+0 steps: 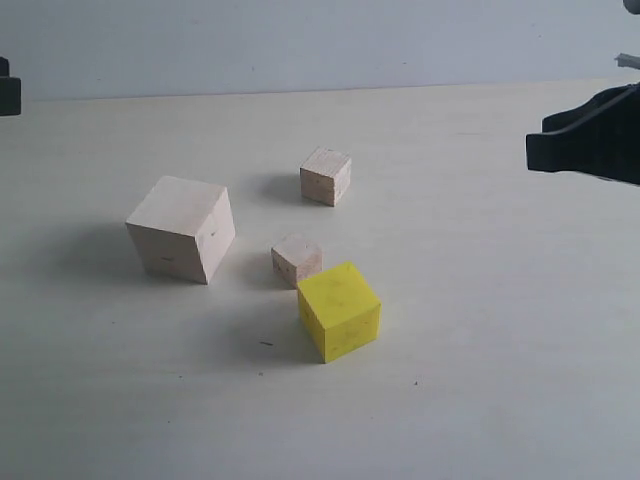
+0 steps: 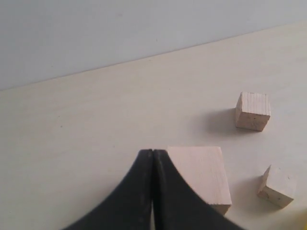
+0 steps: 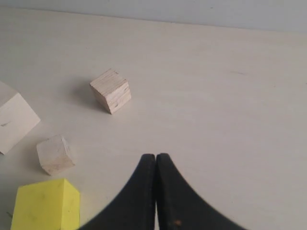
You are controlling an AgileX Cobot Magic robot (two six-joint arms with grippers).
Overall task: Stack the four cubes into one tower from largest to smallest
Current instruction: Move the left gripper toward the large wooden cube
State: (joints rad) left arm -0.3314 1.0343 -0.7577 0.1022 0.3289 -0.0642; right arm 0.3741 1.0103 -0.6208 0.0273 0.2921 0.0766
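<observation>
Four cubes lie apart on the pale table (image 1: 480, 380), none stacked. The large pale wood cube (image 1: 181, 229) (image 2: 204, 172) (image 3: 12, 122) stands at the left. A small pale wood cube (image 1: 326, 176) (image 2: 253, 111) (image 3: 111, 90) sits farther back, and a smaller one (image 1: 297, 260) (image 2: 277, 187) (image 3: 55, 154) lies just behind the bright yellow cube (image 1: 339, 310) (image 3: 45, 205). My left gripper (image 2: 152, 152) is shut and empty, hovering short of the large cube. My right gripper (image 3: 156, 156) (image 1: 535, 150) is shut and empty, off to the right of the cubes.
A pale wall (image 1: 300, 40) runs along the table's far edge. Bare tabletop surrounds the cubes on all sides. A dark bit of the left arm (image 1: 8, 92) shows at the exterior view's left edge.
</observation>
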